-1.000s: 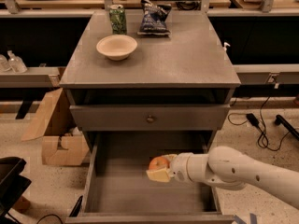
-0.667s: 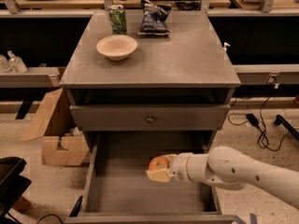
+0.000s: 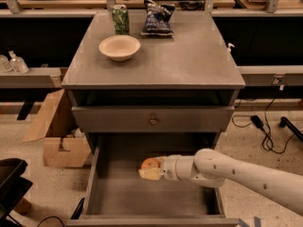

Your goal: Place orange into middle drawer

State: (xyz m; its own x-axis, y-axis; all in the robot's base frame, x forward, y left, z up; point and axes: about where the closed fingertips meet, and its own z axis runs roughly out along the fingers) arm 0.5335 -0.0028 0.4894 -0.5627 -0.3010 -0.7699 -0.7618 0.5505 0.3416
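Grey wooden cabinet (image 3: 156,65): flat matte top, square edges. The middle drawer (image 3: 137,197) stands open: wide box, bare flat floor, low side walls. My arm (image 3: 246,174), a smooth white rounded shell, reaches in from the right. On top are a round cream bowl (image 3: 119,47), a crinkled dark-blue chip bag (image 3: 157,18) and a green cylindrical can (image 3: 120,19). My gripper (image 3: 150,170) is over mid-floor of the drawer, jaws clamped on the orange (image 3: 151,163), which is round and bright-skinned. The orange is inside the drawer, in my grip. Can't tell whether it touches the floor.
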